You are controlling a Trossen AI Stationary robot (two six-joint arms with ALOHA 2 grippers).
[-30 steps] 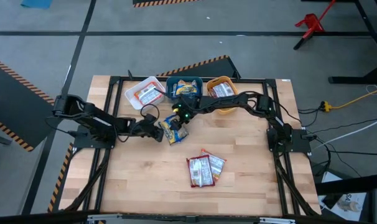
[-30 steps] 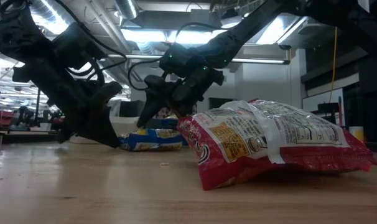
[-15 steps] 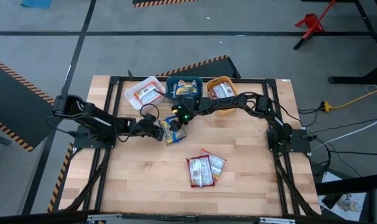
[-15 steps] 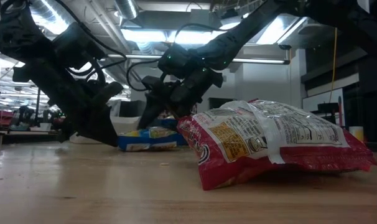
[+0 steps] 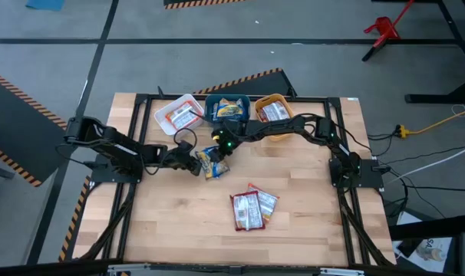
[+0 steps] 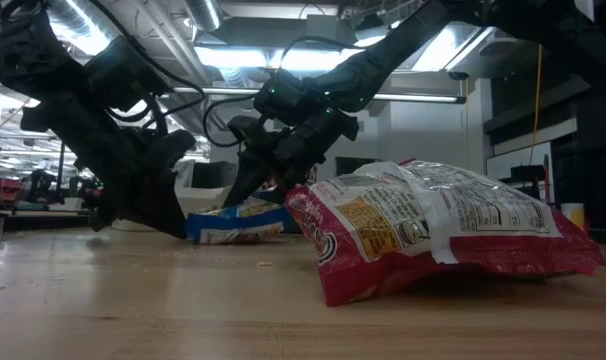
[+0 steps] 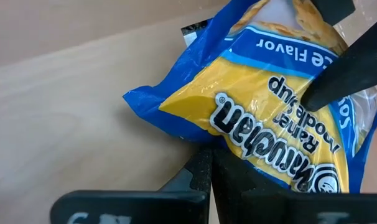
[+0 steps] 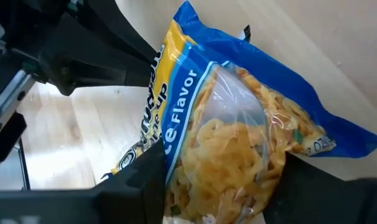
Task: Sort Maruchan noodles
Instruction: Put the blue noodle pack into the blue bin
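High view: bins up top hold one pack each, white, blue, orange. The right gripper closes on the blue pack mid-table. Two red packs wait.

Both grippers low, nearly touching

A blue-and-yellow noodle packet is showing white lettering, two red-maroon packets are lying on pale wood, and white, teal and orange bins are standing far.
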